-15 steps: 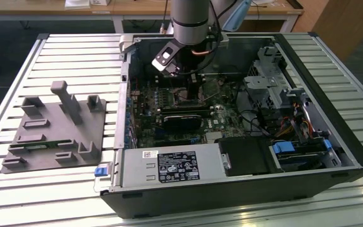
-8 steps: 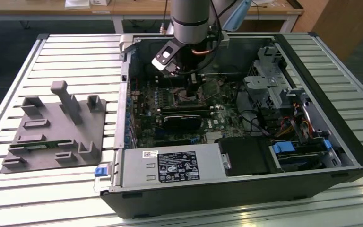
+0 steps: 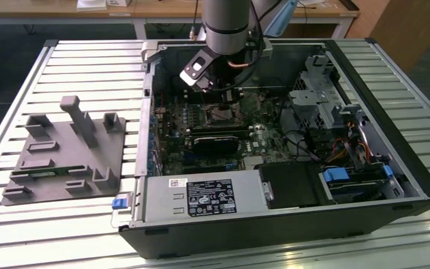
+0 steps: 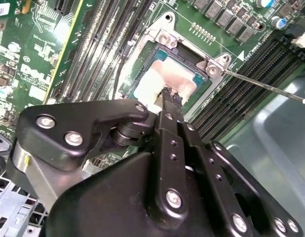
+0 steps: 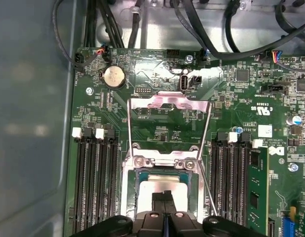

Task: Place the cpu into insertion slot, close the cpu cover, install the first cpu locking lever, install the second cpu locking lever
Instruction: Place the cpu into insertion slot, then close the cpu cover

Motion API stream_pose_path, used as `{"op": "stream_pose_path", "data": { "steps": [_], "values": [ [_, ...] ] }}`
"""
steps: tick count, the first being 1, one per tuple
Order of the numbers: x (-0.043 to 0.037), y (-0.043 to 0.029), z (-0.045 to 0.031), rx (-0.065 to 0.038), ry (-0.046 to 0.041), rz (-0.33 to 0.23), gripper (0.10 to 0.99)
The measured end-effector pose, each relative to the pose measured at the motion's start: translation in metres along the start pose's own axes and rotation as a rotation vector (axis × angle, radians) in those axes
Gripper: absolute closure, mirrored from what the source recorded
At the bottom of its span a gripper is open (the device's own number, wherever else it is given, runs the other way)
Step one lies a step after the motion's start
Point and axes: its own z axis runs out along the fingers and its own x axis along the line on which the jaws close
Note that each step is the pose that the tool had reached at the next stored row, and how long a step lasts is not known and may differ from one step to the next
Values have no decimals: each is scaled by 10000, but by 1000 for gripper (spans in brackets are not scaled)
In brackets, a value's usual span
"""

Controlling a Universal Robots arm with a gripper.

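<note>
My claw point(image 5: 165, 205), fingers together, sits tip-down on the chip point(image 5: 148, 190) in its socket point(image 5: 194, 186), cover point(image 5: 168, 102) flipped up for access.

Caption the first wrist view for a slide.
End effector at the cpu seated in the slot, cover open.

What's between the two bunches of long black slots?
In the first wrist view: the square dark-framed socket with the flat silver-grey chip in it, under the black end effector.

Light glared off the slatted table point(image 3: 297, 253) at its near edge; the computer case point(image 3: 275, 227) was dimmer inside; the cpu point(image 4: 168, 78) gleamed pale.
</note>
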Motion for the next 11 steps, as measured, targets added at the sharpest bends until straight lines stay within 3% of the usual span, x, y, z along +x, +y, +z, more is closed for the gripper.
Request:
{"op": "stream_pose_path", "data": {
  "steps": [3,11],
  "values": [
    [-1,0,-2,4,43,4,973],
    [0,3,-44,8,49,3,973]
  ]
}}
